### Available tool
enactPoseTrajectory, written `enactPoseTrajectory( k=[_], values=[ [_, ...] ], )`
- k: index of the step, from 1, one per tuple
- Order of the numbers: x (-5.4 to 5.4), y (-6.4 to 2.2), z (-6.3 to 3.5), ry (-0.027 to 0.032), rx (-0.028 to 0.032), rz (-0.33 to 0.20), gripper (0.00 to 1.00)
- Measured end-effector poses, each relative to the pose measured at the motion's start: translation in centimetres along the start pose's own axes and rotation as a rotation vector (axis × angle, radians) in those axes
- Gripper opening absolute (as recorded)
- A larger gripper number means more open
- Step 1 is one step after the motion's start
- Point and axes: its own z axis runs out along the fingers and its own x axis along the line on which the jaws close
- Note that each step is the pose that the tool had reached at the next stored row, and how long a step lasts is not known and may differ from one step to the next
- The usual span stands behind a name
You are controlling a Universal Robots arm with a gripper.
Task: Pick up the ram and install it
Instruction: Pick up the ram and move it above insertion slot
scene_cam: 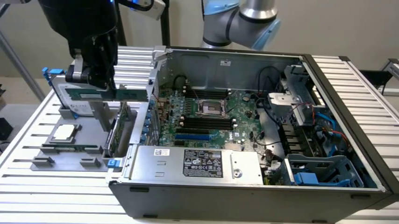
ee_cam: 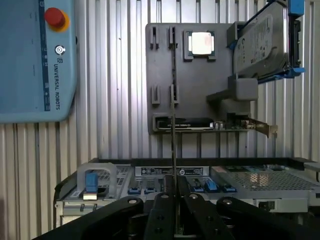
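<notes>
Holding the ram (scene_cam: 109, 95) off the counter (scene_cam: 56, 196): black jaws clamped on the stick's upper edge. The board is level with its long side horizontal. It hangs above the grey parts fixture (scene_cam: 62, 156) at the exterior view's left, outside the open computer case (scene_cam: 249, 205).

Around it:
- A hard drive (scene_cam: 62, 91) in a blue carrier stands upright just behind the ram.
- A square silver processor chip (scene_cam: 65, 133) sits in a fixture pocket below.
- A green expansion card (scene_cam: 118, 133) stands on edge under the ram's case-side end.

In the way:
- The case's side wall (scene_cam: 153, 70) stands between the ram and the motherboard (scene_cam: 243, 116).
- The black memory slots (scene_cam: 206, 123) lie just below the processor socket (scene_cam: 209, 108), well apart from the stick.
- A silver power supply (scene_cam: 193, 163) runs along the case's near edge.
- A blue drive cage (scene_cam: 321, 172) sits at the exterior view's right.

The exterior view gives the case interior and the ram's broad face.

The wrist view gives the ram (ee_cam: 173, 135) edge-on, a thin line running out from between the two pinched fingers (ee_cam: 162, 210). Beyond the case's outer rim (ee_cam: 200, 172) it looks flat onto the fixture (ee_cam: 195, 100), with the processor chip (ee_cam: 202, 43), hard drive (ee_cam: 260, 42) and expansion card (ee_cam: 235, 125). It adds a blue teach pendant (ee_cam: 35, 60) with a red stop button (ee_cam: 54, 17), lying on the slatted counter (ee_cam: 120, 100) beside the fixture.
</notes>
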Motion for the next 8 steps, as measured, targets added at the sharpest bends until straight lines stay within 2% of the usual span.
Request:
enactPoseTrajectory(
  k=[8],
  values=[
    [-0.1, -3.61, -0.39, -0.0035, -0.0009, 0.0, 0.14]
  ],
)
